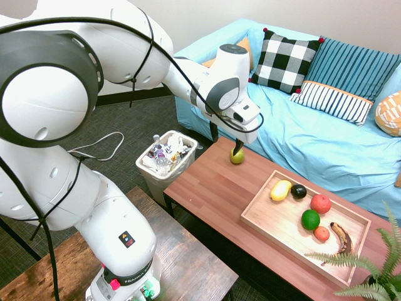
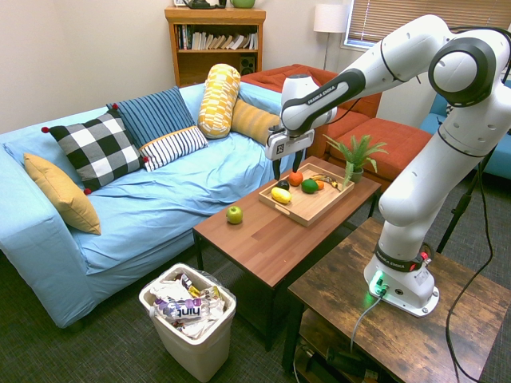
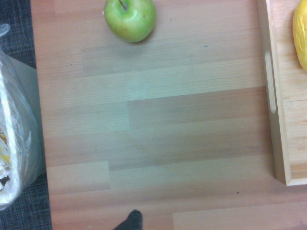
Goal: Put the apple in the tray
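Note:
The yellow-green apple [image 1: 236, 157] [image 2: 234, 214] [image 3: 130, 18] stands alone on the brown wooden coffee table [image 1: 213, 188], near the edge that faces the sofa. The light-wood tray [image 1: 272, 216] [image 2: 307, 205] [image 3: 270, 96] lies further along the same table and holds several fruits. My gripper [image 1: 227, 142] [image 2: 287, 169] hangs well above the tabletop, over the bare stretch between apple and tray. It is open with nothing between its fingers. It touches neither the apple nor the tray.
In the tray lie a yellow fruit [image 1: 281, 190], a dark one, a deep-green one [image 1: 310, 219], two red-orange ones and a banana. A potted plant [image 1: 369, 263] stands at the table's far end. A full white waste bin [image 1: 166, 157] sits beside the table. The blue sofa [image 1: 326, 144] runs behind.

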Robot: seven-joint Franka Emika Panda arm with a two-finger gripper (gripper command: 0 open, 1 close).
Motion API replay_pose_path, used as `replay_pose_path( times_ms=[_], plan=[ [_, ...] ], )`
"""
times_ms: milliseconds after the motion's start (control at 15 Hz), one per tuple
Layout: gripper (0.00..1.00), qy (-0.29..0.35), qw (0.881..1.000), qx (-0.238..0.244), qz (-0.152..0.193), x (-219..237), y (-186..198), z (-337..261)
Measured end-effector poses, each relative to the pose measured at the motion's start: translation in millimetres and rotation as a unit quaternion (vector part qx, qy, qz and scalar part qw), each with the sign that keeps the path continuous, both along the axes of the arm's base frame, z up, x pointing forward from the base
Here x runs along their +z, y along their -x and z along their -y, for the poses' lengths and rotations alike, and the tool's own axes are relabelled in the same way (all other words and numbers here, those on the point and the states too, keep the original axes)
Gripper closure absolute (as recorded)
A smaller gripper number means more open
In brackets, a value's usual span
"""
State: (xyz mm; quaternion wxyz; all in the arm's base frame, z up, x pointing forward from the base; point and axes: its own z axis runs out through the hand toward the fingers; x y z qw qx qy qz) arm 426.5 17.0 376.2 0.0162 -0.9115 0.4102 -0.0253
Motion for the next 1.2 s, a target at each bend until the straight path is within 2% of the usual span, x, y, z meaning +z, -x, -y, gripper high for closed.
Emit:
replay_pose_path(
  times_ms=[267,467,733,1200],
  plan=[
    [0.0,0.002,1.0,0.001,0.003,-0.4,-7.6,-6.7],
    [0.0,0.005,1.0,-0.013,0.011,-8.1,-32.0,-29.1],
    [0.0,0.01,0.999,-0.051,0.008,-50.9,-86.1,-67.2],
    [0.0,0.025,0.995,-0.098,-0.011,-132.8,-194.9,-89.9]
  ],
)
